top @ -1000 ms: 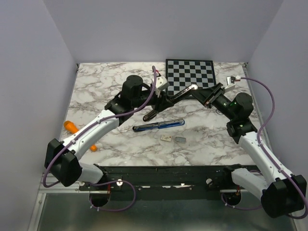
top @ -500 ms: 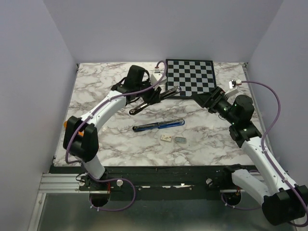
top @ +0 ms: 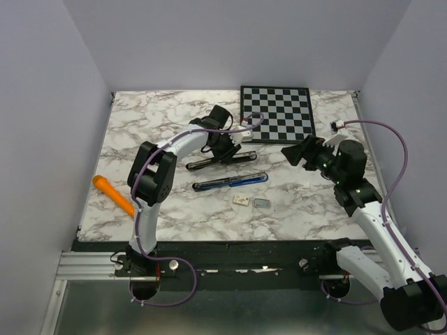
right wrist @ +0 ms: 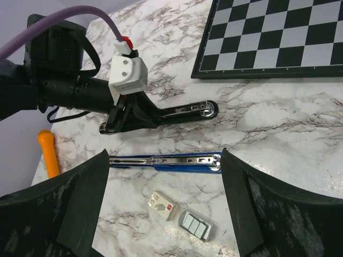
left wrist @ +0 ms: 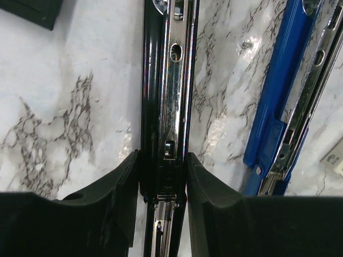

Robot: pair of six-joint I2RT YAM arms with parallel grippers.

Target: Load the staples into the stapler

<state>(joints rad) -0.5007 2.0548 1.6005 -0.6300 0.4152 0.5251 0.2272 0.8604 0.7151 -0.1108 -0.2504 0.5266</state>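
A black stapler (top: 244, 155) lies opened out flat on the marble table, just in front of the chessboard. My left gripper (top: 222, 150) is shut on its middle; in the left wrist view both fingers press the sides of the stapler (left wrist: 166, 107), around the left gripper (left wrist: 161, 160). A blue stapler (top: 230, 182) lies opened flat nearer me. The silvery-grey block of staples (top: 262, 203) lies beside a tiny white box (top: 242, 200). My right gripper (top: 293, 153) is open and empty, above the table to the right. Its view shows the staples (right wrist: 194, 225) below the right gripper (right wrist: 165, 176).
A black and white chessboard (top: 276, 113) lies at the back. An orange marker-like object (top: 112, 194) lies at the left, near the front edge. The blue stapler (left wrist: 284, 107) lies just in front of the black one. Walls stand on three sides.
My left gripper has brought the black stapler down from the air to lie flat on the table. My right gripper has let go of its tip and drawn back to the right.
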